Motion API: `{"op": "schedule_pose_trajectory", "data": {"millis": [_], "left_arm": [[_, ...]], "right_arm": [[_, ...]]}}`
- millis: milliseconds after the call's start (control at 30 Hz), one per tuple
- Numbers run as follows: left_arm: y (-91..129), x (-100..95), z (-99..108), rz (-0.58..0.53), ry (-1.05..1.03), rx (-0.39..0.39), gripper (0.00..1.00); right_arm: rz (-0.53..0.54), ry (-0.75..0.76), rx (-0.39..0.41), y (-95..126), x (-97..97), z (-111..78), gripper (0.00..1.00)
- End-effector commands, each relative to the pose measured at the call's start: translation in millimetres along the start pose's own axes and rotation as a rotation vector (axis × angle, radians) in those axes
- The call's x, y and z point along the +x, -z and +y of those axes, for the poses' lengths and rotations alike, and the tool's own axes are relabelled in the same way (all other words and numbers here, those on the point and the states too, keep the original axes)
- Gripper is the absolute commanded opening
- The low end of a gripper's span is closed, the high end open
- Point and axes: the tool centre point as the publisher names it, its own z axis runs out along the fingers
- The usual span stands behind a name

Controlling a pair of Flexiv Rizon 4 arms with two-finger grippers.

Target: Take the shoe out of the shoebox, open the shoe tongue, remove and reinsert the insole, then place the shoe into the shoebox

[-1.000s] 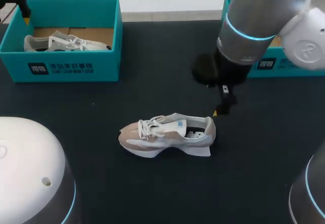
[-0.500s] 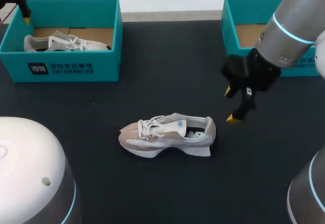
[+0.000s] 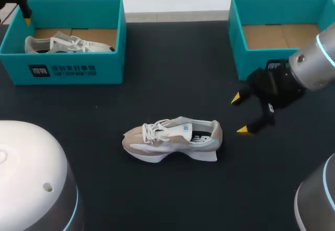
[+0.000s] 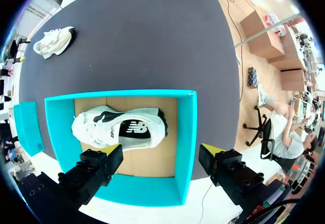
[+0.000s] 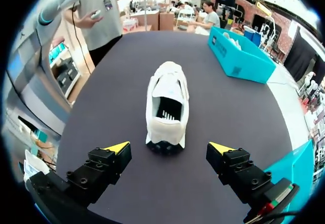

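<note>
Bench surface: dark matte bench [image 3: 157,63], carrying one loose shoe at mid-depth and two boxes along its far edge.
Shoe on bench: beige and white lace-up sneaker [image 3: 172,139], upright on its sole near the middle, toe toward the left arm's side, heel toward the right, outside both boxes.
Right end effector: right end effector [image 3: 239,114] sits near the sneaker's heel but apart from it, yellow-tipped fingers spread wide and holding nothing. In the right wrist view [image 5: 168,148] the sneaker [image 5: 167,107] lies ahead of the gap between the fingers, heel nearest, its mouth facing up.
Right box: open teal cardboard shoebox [image 3: 234,42] at the far right, behind the right end effector, its brown floor showing.
Left box: second teal cardboard shoebox [image 3: 68,68] at the far left, holding a white and black sneaker [image 3: 68,44] standing upright on its sole on the brown floor.
Left end effector: left end effector [image 4: 161,150] hangs above the second teal cardboard shoebox [image 4: 185,142], fingers wide apart and gripping nothing, with the white and black sneaker [image 4: 119,127] below it.
</note>
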Motion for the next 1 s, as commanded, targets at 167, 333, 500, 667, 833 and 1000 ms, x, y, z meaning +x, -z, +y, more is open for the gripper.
{"op": "schedule_pose_trajectory", "data": {"millis": [167, 333, 500, 667, 833, 1000], "left_arm": [[0.4, 0.0, -1.7, 0.001, 0.0, -0.003, 1.0], [0.4, 0.0, -1.7, 0.001, 0.0, -0.003, 1.0], [0.4, 0.0, -1.7, 0.001, 0.0, -0.003, 1.0], [0.4, 0.0, -1.7, 0.001, 0.0, -0.003, 1.0], [0.4, 0.0, -1.7, 0.001, 0.0, -0.003, 1.0], [0.4, 0.0, -1.7, 0.001, 0.0, -0.003, 1.0]], "right_arm": [[0.006, -0.005, -0.276, -11.3, 5.7, -11.2, 1.0], [0.006, -0.005, -0.276, -11.3, 5.7, -11.2, 1.0], [0.006, -0.005, -0.276, -11.3, 5.7, -11.2, 1.0], [0.006, -0.005, -0.276, -11.3, 5.7, -11.2, 1.0], [-0.046, -0.007, -0.285, -15.1, 1.4, -20.7, 1.0], [-0.09, -0.01, -0.355, -25.9, -1.3, -32.7, 1.0]]}}
